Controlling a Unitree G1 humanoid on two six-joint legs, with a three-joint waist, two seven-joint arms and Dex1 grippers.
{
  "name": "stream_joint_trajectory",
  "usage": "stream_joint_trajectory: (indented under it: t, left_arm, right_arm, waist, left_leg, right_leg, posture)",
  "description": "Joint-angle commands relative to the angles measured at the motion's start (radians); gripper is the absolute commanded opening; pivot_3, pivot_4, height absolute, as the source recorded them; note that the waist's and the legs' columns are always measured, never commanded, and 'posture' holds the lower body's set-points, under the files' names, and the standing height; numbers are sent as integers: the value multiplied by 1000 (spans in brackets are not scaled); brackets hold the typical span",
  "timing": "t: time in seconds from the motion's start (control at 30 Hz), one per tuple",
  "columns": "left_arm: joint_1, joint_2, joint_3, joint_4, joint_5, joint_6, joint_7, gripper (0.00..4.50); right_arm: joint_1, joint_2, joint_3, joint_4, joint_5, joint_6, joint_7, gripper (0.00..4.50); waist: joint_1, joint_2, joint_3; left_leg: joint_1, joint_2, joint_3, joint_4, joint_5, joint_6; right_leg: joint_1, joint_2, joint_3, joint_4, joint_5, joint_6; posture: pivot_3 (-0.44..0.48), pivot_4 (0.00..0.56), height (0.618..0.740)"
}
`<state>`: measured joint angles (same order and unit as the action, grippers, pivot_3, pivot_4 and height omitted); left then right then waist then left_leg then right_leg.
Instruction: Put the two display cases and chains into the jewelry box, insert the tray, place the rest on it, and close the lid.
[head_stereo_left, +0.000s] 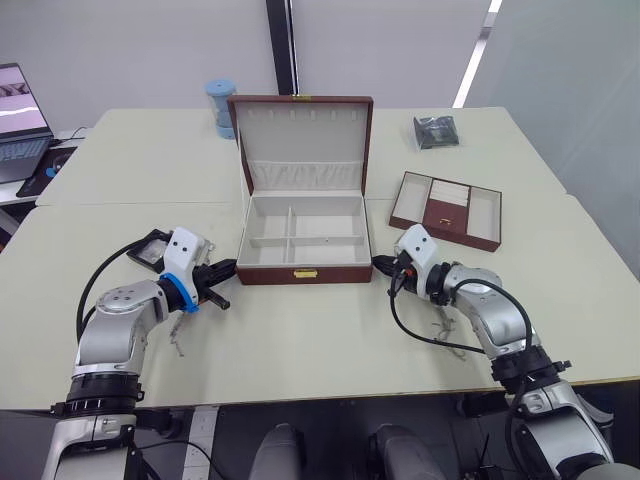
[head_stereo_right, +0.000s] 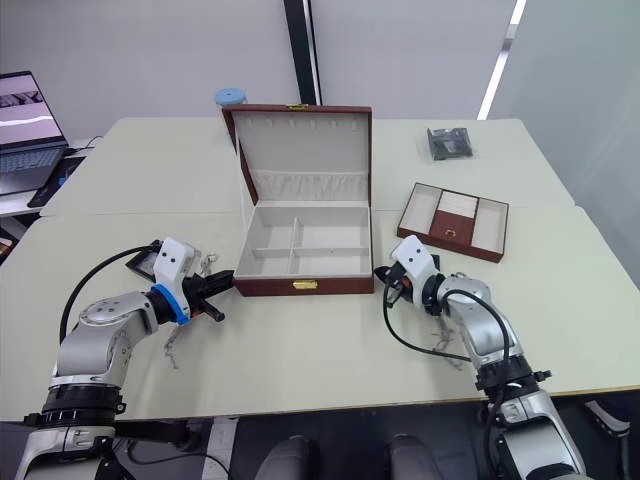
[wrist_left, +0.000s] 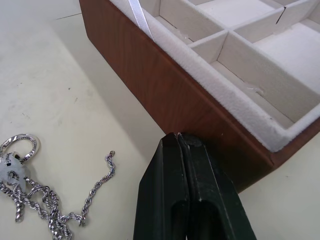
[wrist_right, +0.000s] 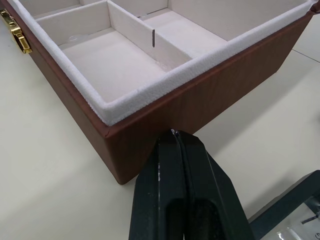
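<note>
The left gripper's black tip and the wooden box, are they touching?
Cannot tell. In the left wrist view the shut left gripper has its tip right against the jewelry box side wall, but no clear contact or gap is visible.

display case (wrist_right: 292, 215) cut by edge

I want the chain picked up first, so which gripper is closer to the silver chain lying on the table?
Left. The left gripper is shut at the jewelry box's front-left corner, with the chain just beside it. The right gripper is shut at the opposite front corner, the box between.
</note>
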<state>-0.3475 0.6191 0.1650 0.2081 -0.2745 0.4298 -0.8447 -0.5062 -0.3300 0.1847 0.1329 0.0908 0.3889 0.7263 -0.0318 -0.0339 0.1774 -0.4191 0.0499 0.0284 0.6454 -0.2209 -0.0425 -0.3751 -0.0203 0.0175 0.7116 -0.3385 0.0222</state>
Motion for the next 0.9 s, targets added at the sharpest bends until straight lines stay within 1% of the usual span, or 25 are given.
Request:
stream_joint_trajectory:
  t: [0.03,0.47,0.9]
  left_arm:
    - [-4,-19,-41,-54,-32,1,-44,0]
    - [2,-8,-29,-50,-25,-6,-38,0]
    - [12,50,37,-21,-28,-23,-29,0]
  right_arm:
    - [-10,29,23,-28,10,-28,11,53]
    - [3,18,24,-33,16,-25,23,53]
    - [25,-46,-61,-38,51,-12,21,53]
  waist:
    - [0,0,0]
    - [0,0,0]
    - [0,0,0]
  left_leg:
    - [0,0,0,0,0,0]
    - [0,0,0,0,0,0]
    - [0,0,0,0,0,0]
  right_leg:
    - [0,0,0,0,0,0]
    - [0,0,0,0,0,0]
    - [0,0,0,0,0,0]
  posture:
    - [0,150,740]
    - [0,150,740]
    - [0,150,740]
